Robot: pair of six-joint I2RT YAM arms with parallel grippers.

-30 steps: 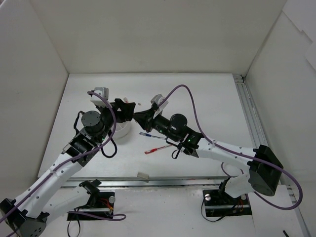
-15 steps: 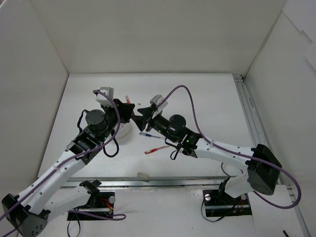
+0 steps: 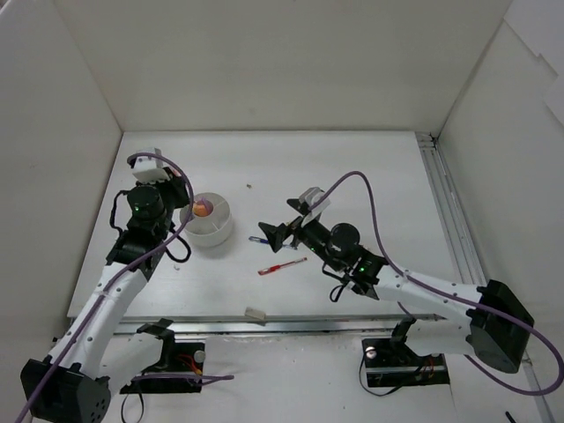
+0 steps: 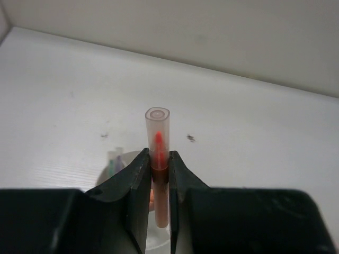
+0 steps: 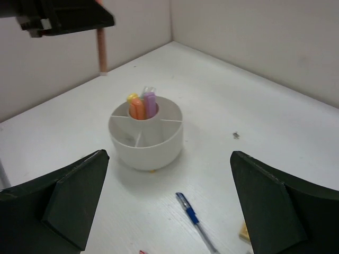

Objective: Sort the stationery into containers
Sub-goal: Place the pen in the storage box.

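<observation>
My left pincer [image 4: 158, 165] is clamped on a red pen [image 4: 157, 124], holding it roughly upright above the worktop [image 3: 352, 176]. The pen hangs just beside the white cup [image 5: 145, 138], on the side facing the worktop's left edge. It does not look to be over any compartment yet, so letting go here would drop it outside the cup.

The jaws pinch only a narrow band of a slick, round barrel. I expect a quick swing could make it pivot or slide, and then it would come down slanted. A slanted tip could catch the rim or a divider and shove the light cup, or land among the orange marker [image 5: 136, 108] and its neighbour.

My right pincer [image 3: 270, 234] gapes wide and empty near the middle of the worktop, just beside the blue pen [image 5: 194, 220]. A careless descent there could knock that pen and set it rolling.
</observation>
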